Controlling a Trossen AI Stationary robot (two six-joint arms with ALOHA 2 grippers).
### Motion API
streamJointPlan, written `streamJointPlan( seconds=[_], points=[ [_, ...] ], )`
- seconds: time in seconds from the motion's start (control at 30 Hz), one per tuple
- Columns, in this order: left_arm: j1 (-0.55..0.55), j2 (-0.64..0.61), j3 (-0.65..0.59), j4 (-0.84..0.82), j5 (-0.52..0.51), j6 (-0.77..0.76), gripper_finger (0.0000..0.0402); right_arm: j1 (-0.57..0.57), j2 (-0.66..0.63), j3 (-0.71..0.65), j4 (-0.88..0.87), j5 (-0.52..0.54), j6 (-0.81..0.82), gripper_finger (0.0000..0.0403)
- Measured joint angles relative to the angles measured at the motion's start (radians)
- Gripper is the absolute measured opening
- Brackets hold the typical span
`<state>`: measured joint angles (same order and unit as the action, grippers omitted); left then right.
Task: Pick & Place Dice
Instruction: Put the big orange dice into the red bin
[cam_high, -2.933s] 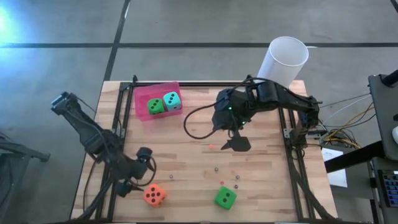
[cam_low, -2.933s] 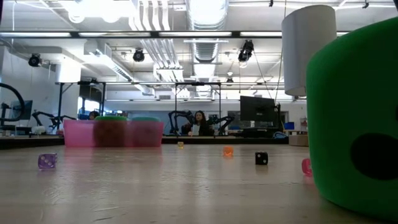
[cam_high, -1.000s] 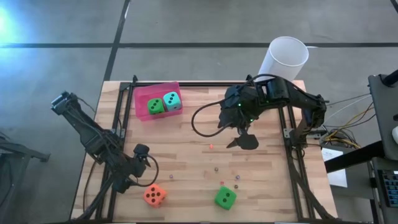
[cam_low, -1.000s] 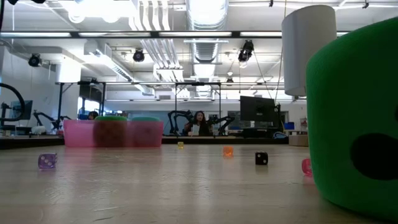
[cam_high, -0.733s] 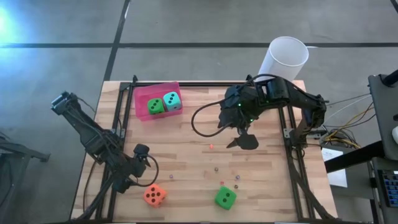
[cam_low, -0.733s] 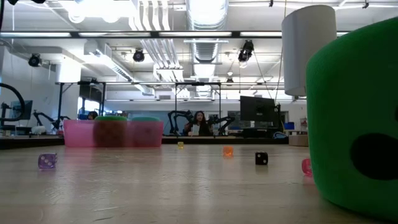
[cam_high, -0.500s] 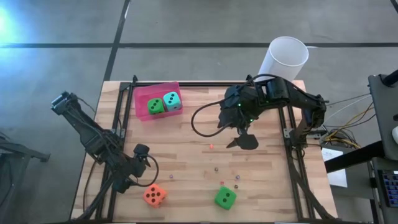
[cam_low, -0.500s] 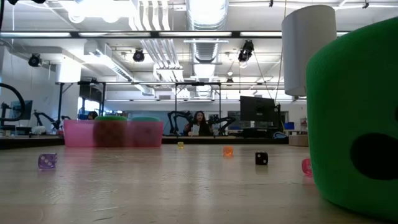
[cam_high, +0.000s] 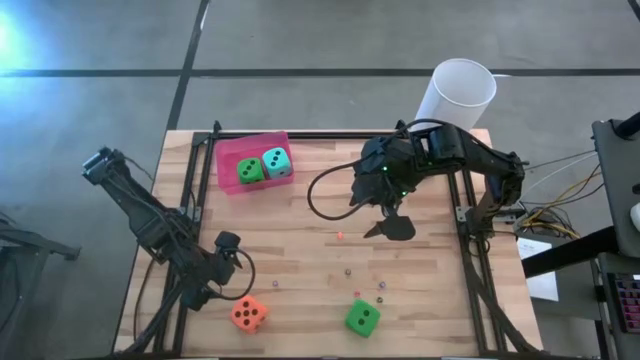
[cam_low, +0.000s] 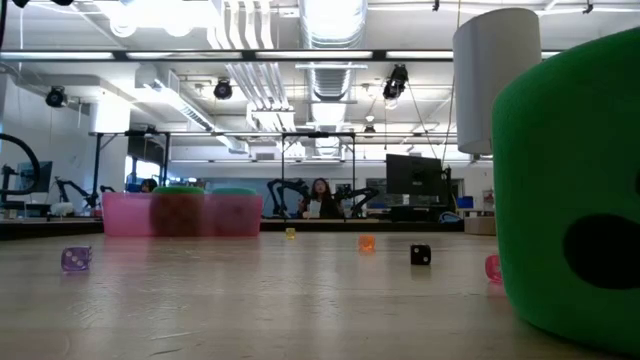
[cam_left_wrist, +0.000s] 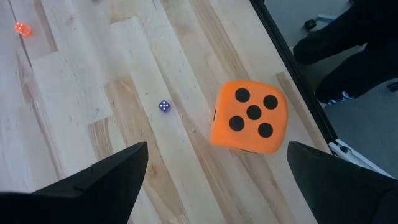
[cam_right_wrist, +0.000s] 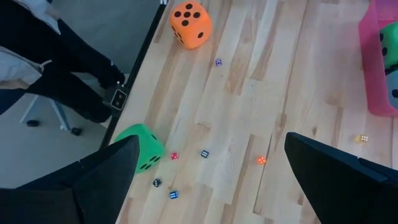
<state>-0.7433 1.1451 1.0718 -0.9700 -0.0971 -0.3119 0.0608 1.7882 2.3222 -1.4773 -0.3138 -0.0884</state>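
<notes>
Left gripper (cam_high: 213, 283): fingers spread wide, hovering; orange die (cam_high: 248, 314) just beside at five o'clock, nearer this arm.
Right gripper (cam_high: 390, 226): fingers apart, mid-table; green die (cam_high: 362, 318) at seven o'clock, well apart.
Pink bin (cam_high: 228, 155): holds green and teal dice.
Hidden: low view blocked by the green die.

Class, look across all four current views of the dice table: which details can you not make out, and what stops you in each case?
- Green die, low view: fills the right edge, cut off, its pips mostly out of the picture.
- Two dice in the pink box, low view: blurred behind its wall, no pips readable.
- Tiny dice, high view: too small to read.
- Teal die, right wrist view: cut by the edge.
- Orange die, left wrist view: only the five face shows.
</notes>
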Motion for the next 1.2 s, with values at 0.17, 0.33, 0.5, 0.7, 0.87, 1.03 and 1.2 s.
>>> streamJointPlan(
  seconds=[0.17,0.33,0.5,0.7,0.87,1.03,1.2],
  points=[
    [-0.001,0.018,0.0,0.025,0.0,-0.002,0.0386,0.0,0.0,0.0,0.001,0.0,0.001,0.04],
    [-0.009,0.05,0.001,0.048,0.002,-0.003,0.0389,0.0,0.0,0.0,0.002,0.0,0.002,0.04],
    [-0.011,0.082,0.001,0.079,0.014,-0.002,0.039,0.0,0.0,0.0,0.002,0.0,0.002,0.04],
    [-0.014,0.117,0.001,0.128,0.036,-0.002,0.0387,0.0,0.0,0.0,0.002,0.0,0.001,0.04],
    [-0.015,0.139,0.001,0.16,0.049,-0.036,0.0396,0.0,0.0,0.0,0.002,0.0,0.002,0.04],
    [-0.017,0.163,0.001,0.188,0.065,-0.047,0.0399,0.0,0.0,0.0,0.002,0.0,0.002,0.04],
    [-0.018,0.215,0.001,0.185,0.065,-0.081,0.0399,0.0,0.0,0.0,0.002,0.0,0.002,0.04]
  ],
)
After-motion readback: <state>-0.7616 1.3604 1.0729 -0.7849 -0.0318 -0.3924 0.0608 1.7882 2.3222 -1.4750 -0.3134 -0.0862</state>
